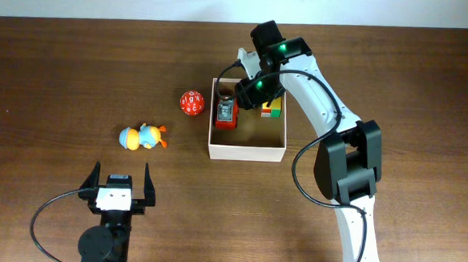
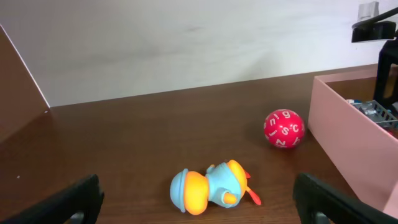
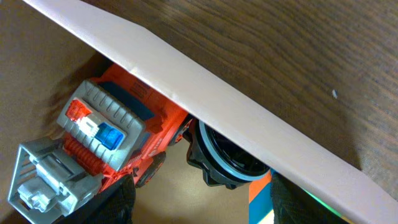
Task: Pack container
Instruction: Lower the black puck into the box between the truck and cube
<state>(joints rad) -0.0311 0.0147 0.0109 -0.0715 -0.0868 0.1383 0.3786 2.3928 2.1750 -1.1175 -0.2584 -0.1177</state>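
Right tool (image 1: 248, 90) low in the container (image 1: 246, 153), fingers apart beside a red toy truck (image 1: 227, 113)

The container sits mid-tabletop (image 1: 60, 74), with a red number ball (image 1: 191, 103) and a blue-orange duck toy (image 1: 143, 137) outside it to one side. The truck looks set down, so the sound move is to rise straight up, keeping the fingers off the container wall and the coloured cube (image 1: 271, 109). The left tool (image 1: 122, 176) rests spread and empty, facing the duck. In the right wrist view the fingertips show at the bottom edge, and a black round part under the wall cannot be identified
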